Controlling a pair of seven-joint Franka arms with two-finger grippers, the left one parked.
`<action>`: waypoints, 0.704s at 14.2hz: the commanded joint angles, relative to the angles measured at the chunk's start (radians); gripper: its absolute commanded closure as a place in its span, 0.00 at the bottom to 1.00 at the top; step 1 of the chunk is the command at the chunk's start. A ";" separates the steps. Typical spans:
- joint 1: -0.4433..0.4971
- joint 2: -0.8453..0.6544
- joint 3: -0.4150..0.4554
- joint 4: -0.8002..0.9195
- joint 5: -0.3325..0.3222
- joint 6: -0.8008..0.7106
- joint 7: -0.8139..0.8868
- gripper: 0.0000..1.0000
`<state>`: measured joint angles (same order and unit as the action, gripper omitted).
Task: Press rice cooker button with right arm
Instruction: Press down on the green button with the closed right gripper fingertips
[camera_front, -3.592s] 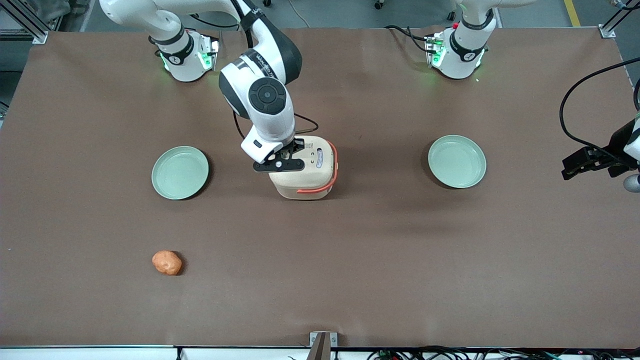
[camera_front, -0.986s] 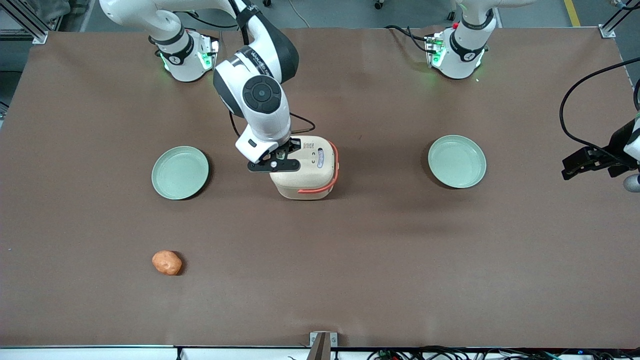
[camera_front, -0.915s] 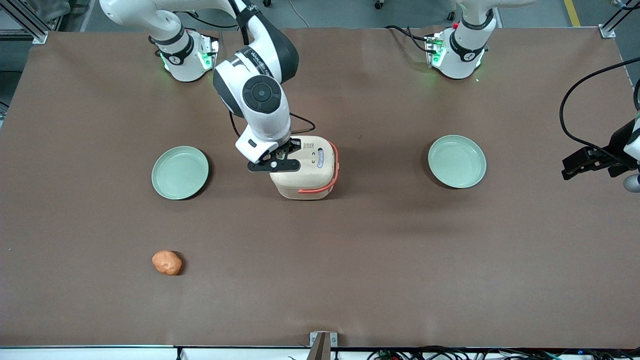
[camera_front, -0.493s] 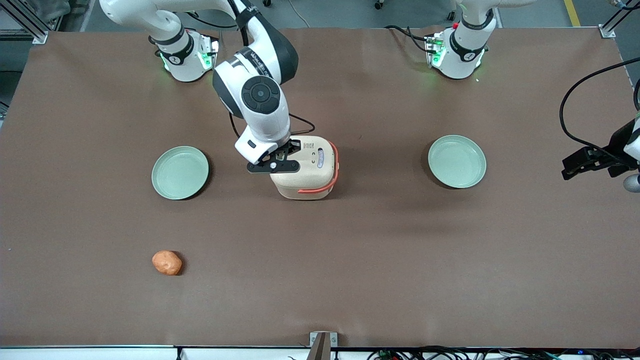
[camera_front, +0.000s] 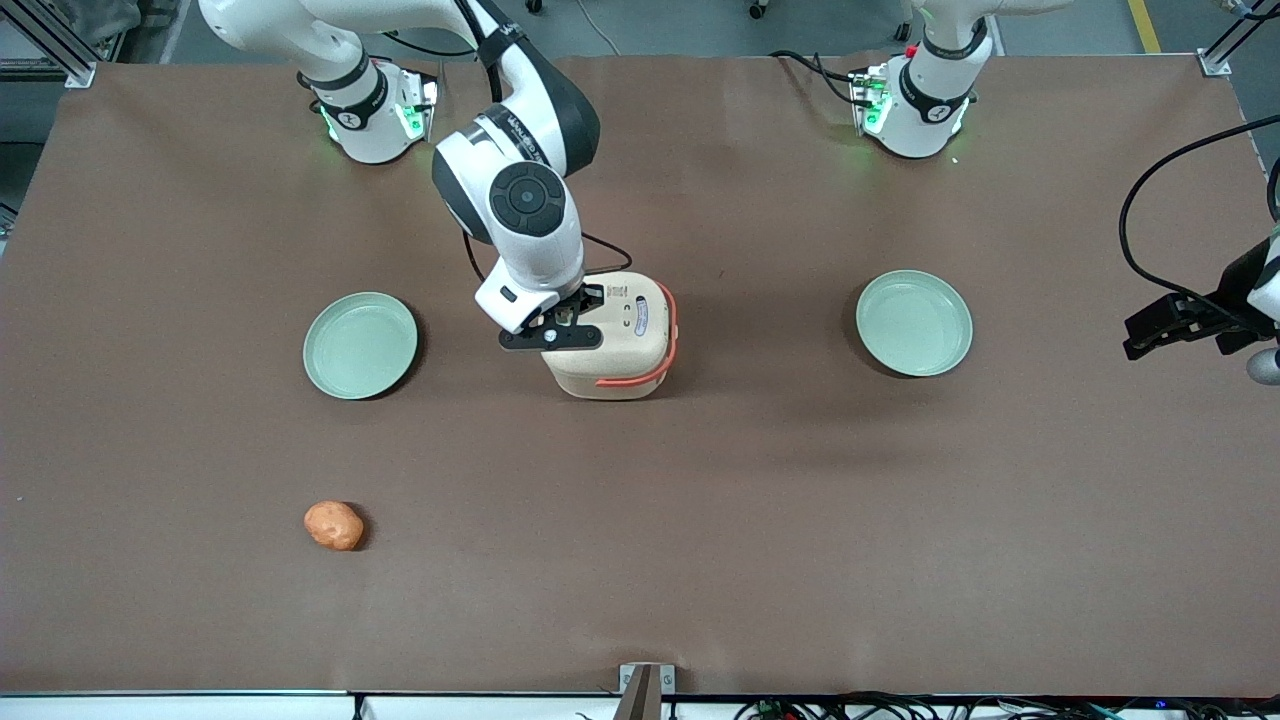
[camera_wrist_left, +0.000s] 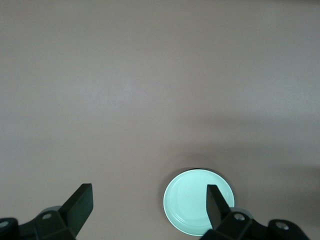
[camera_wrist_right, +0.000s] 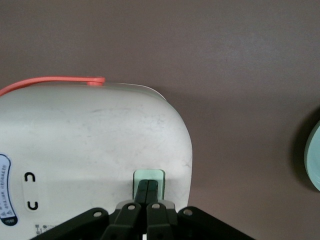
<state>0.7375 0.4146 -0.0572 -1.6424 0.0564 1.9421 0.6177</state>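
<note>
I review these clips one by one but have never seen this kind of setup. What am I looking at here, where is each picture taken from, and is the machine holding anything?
The front view looks down on a brown table. A large white jointed robot arm reaches over a small cream-beige rice cooker with a salmon-orange handle near the middle. Its black two-finger gripper sits over the cooker's lid. The right wrist view comes from a camera on that arm: the gripper, fingers closed together, holds nothing and has its tips at a small pale green button on the lid's edge. The left wrist view comes from a second, parked arm. Two round pale green plates lie on the table, one toward the working arm's end, one toward the parked arm's. A small orange lump lies nearer the front camera.
</note>
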 joint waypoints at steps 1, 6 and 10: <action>0.000 0.015 0.002 -0.011 -0.006 0.030 0.011 1.00; -0.004 0.023 0.003 -0.007 -0.004 0.017 0.013 1.00; -0.007 -0.065 0.000 0.024 0.008 -0.087 0.033 1.00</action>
<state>0.7366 0.4093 -0.0584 -1.6193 0.0569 1.9109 0.6245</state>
